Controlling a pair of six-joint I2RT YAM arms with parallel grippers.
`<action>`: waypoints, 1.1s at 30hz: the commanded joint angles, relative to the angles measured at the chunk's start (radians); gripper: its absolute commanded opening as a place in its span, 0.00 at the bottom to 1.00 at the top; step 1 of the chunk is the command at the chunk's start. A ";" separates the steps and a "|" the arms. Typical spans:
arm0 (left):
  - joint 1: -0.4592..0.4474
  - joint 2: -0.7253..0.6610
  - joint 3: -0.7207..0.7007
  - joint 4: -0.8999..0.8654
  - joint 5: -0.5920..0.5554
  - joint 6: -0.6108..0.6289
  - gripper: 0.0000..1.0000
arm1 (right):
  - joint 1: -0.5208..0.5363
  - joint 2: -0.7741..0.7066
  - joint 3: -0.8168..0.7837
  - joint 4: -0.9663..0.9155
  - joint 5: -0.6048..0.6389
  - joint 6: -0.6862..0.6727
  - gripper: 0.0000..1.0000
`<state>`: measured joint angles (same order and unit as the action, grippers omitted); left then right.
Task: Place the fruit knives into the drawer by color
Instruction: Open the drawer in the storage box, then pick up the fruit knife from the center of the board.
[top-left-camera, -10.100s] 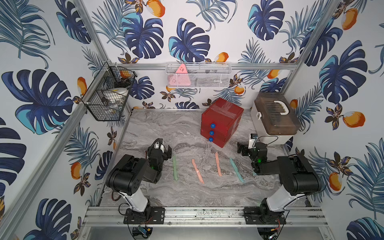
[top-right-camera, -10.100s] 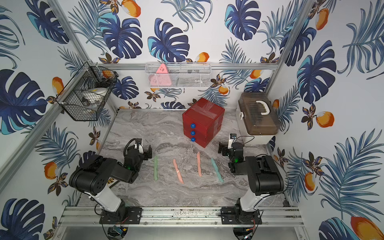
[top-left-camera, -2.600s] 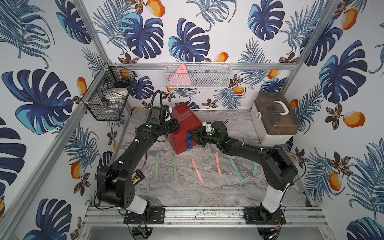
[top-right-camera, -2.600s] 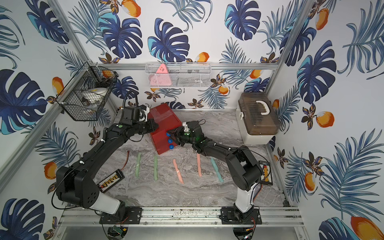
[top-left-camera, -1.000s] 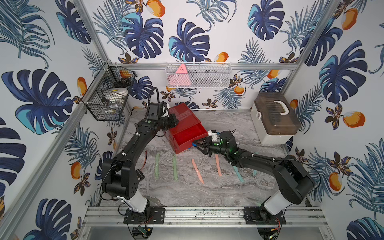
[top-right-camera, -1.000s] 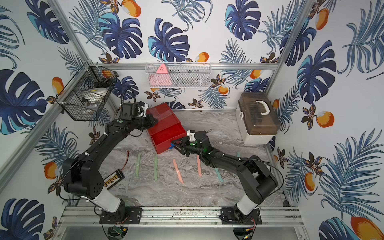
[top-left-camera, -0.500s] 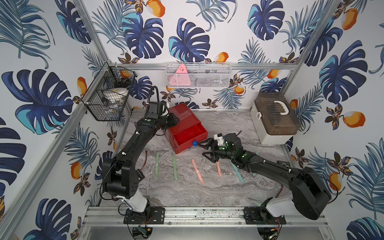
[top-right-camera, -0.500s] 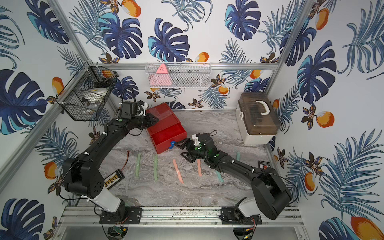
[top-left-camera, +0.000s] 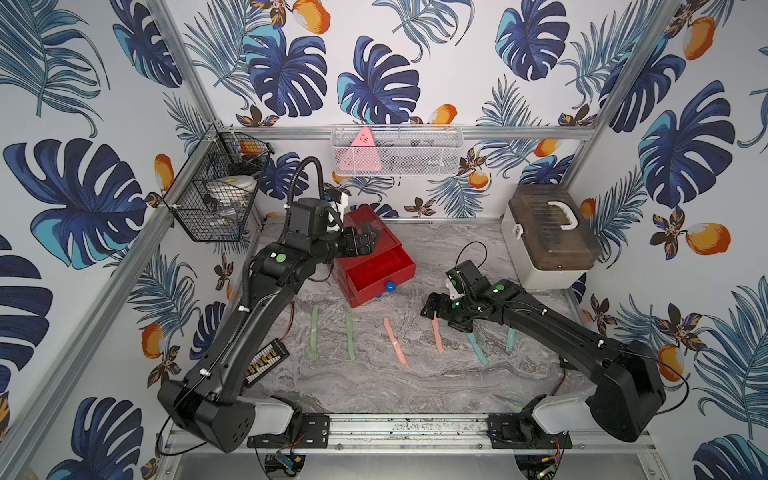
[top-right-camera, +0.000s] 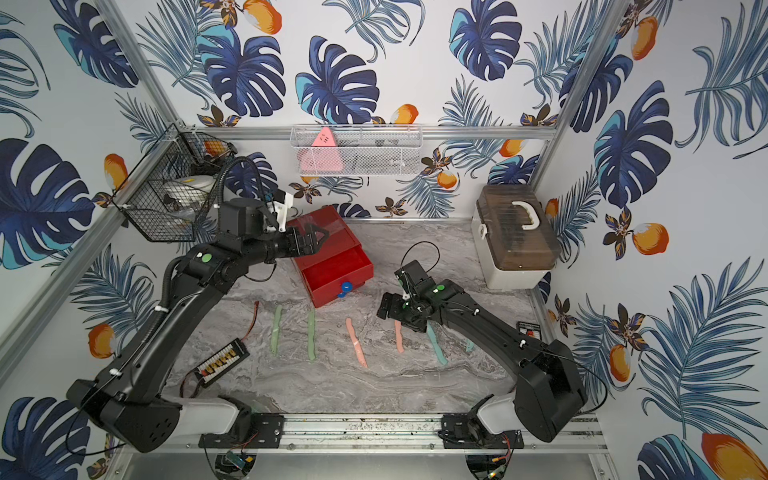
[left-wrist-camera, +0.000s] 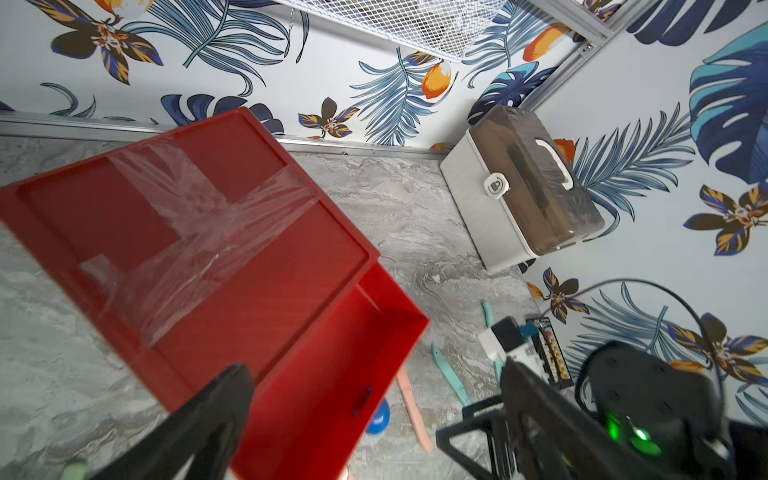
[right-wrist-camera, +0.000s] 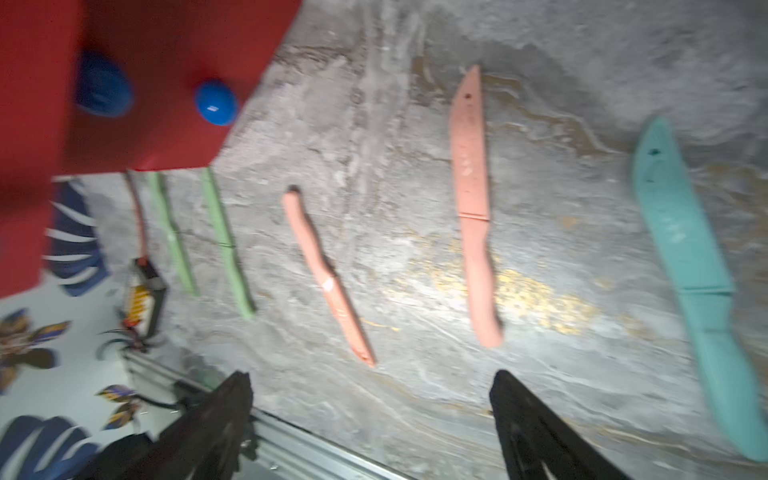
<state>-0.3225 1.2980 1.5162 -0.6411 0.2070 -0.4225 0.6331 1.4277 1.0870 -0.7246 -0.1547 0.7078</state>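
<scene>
As my left end effector (top-left-camera: 371, 242) gapes empty over the open red drawer chest (top-left-camera: 376, 272), my right end effector (top-left-camera: 445, 319) hangs wide above a pink fruit knife (top-left-camera: 438, 340).

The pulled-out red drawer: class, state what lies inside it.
The open drawer shows only its bare red floor; the rear part is hidden under the chest top.

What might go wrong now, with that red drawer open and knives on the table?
The salmon-pink plastic knife lies flat on the marble table; the open right tool above it may fumble it. The teal-blue plastic knife beside it might get nudged. The open left tool hovers over the glossy red plastic chest, not holding it, so it may slide.
</scene>
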 joint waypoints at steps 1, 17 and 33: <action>-0.031 -0.092 -0.075 -0.113 -0.018 0.008 0.99 | 0.001 0.020 0.007 -0.154 0.125 -0.145 0.91; -0.170 -0.543 -0.636 -0.187 0.009 -0.182 0.99 | 0.014 0.179 -0.013 -0.063 0.142 -0.223 0.60; -0.197 -0.535 -0.636 -0.212 -0.004 -0.177 0.99 | 0.097 0.361 0.080 -0.034 0.264 -0.196 0.52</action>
<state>-0.5175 0.7570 0.8669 -0.8482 0.2066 -0.6067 0.7261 1.7718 1.1461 -0.7815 0.0700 0.5014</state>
